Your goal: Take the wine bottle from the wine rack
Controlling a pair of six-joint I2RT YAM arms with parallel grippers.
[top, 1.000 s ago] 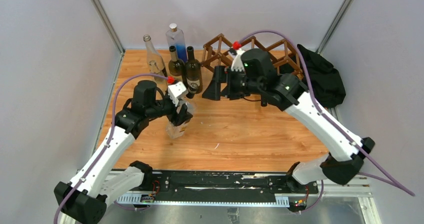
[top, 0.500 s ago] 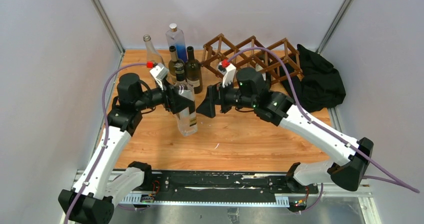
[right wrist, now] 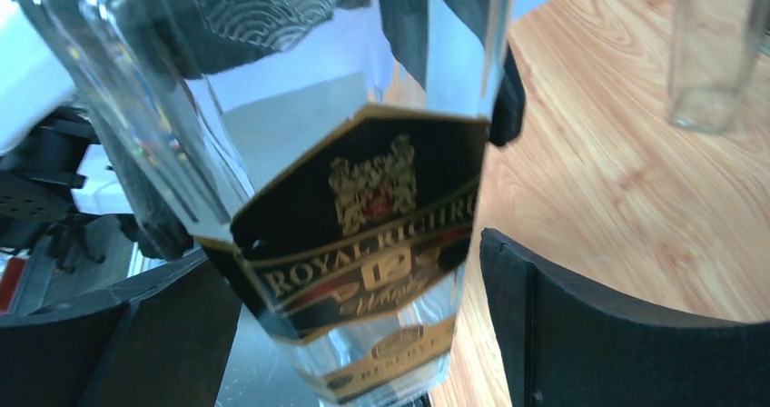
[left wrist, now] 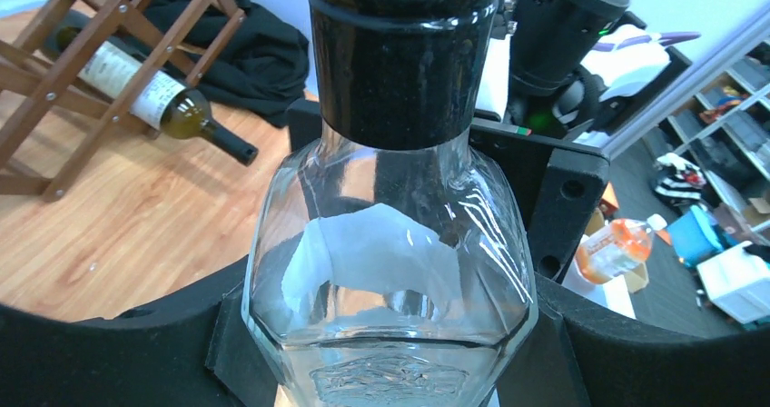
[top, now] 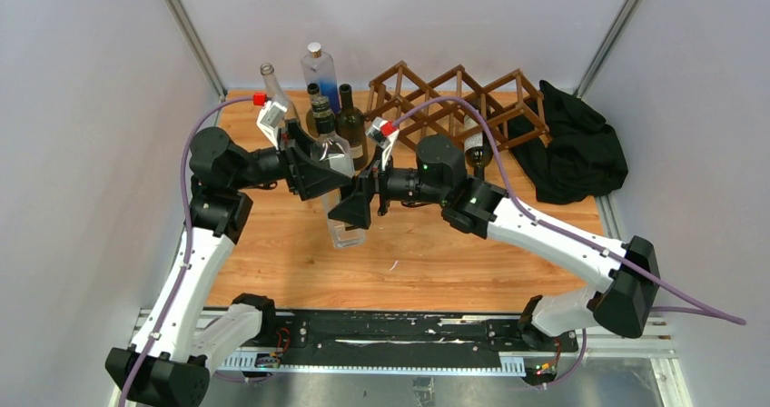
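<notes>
Wine bottle: green glass with a pale label. It lies on its side in an opening of the wine rack, with its dark neck poking out of the front toward the open worktop. Neither hand touches it. The brown wooden lattice rack stands at the rear of the worktop, right of centre.

Black cloth heap: lies just beside the right end of the rack.

Clear spirit bottle: black cap, black and gold label. It is held roughly upright in front of the rack's left end, between the two hands. Its base is clear of the worktop.

Left hand: clamped on the clear spirit bottle at the shoulder, just below the cap. In the left wrist view, a finger presses against the glass on each side.

Right hand: spread wide, with one finger on each side of the clear spirit bottle's lower body at label height. In the right wrist view, bare wood shows between the glass and one finger, and the other finger lies close to the label edge. This hand grips nothing.

Standing bottles: a group at the rear left corner, behind the left hand. It includes a tall clear bottle, a blue-tinted bottle with a white cap, and a dark bottle.
</notes>
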